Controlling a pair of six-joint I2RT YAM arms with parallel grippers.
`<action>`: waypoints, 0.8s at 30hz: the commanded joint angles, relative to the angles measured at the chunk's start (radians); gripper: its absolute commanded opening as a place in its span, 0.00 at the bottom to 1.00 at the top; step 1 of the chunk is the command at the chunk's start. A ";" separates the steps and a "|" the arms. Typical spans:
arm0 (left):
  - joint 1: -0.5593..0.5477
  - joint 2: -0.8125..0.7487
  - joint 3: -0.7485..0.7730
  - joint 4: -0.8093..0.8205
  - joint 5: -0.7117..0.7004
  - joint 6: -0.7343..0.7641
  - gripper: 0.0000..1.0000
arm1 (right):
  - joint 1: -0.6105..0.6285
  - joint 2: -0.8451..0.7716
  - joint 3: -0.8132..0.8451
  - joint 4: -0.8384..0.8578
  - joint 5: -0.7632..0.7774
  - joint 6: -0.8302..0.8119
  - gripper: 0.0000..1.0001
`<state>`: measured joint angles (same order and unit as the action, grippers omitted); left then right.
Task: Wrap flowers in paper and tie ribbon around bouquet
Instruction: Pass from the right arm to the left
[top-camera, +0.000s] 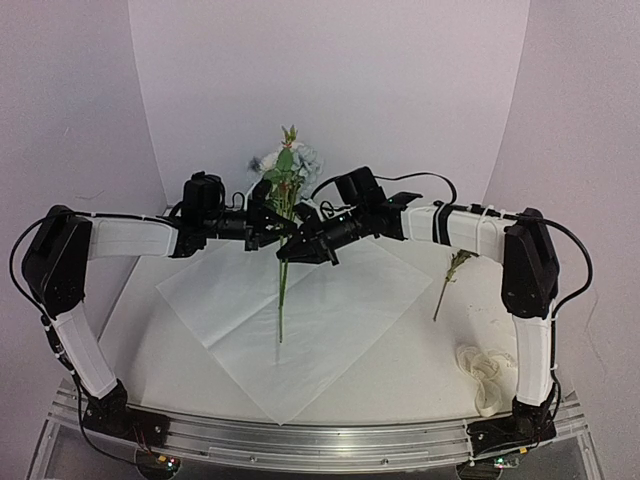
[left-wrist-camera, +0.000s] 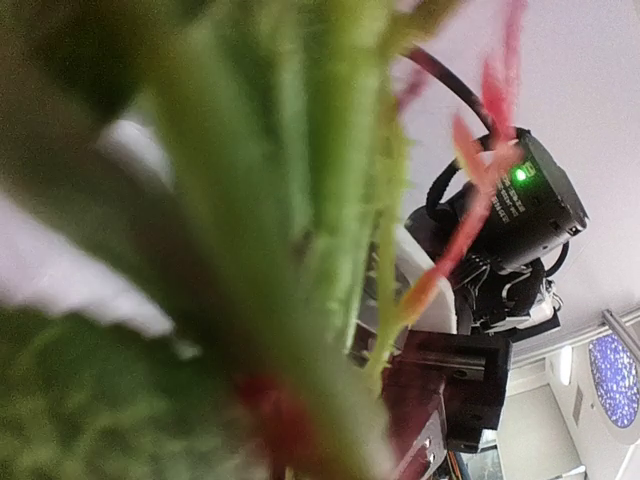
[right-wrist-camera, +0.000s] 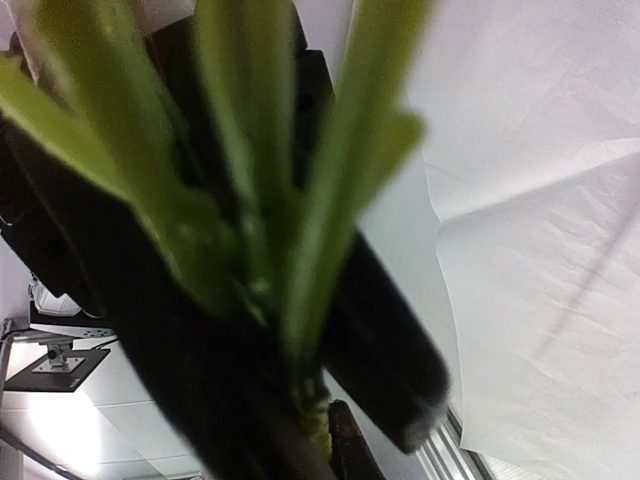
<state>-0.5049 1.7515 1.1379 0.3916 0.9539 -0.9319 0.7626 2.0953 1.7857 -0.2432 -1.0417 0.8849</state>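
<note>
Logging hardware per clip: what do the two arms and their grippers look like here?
Both match. The left arm and right arm have black joint housings, white sleeves over the links, and thin black cables looping alongside. The left gripper and right gripper are black, with boxy black wrist camera units; the right one shows a green light and small white lettering.

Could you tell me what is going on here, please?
Both arms meet at the flowers, held upright over the paper spread flat on the table. The right gripper has its jaws shut on the stems; the left gripper is at the bunch, its grip unclear. The ribbon lies untouched by the right arm's base. A loose sprig lies beside the paper.
</note>
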 joint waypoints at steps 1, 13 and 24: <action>0.006 0.007 0.042 -0.023 -0.031 0.074 0.00 | 0.001 -0.061 0.011 0.021 -0.043 -0.015 0.15; 0.006 0.107 0.260 -0.414 -0.300 0.264 0.00 | -0.016 -0.302 -0.114 -0.587 0.554 -0.429 0.90; 0.006 0.430 0.635 -0.661 -0.485 0.370 0.00 | -0.020 -0.405 -0.250 -0.760 1.060 -0.456 0.98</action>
<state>-0.5030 2.0959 1.6260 -0.1795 0.5488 -0.6289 0.7405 1.7094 1.5875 -0.9309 -0.1634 0.4515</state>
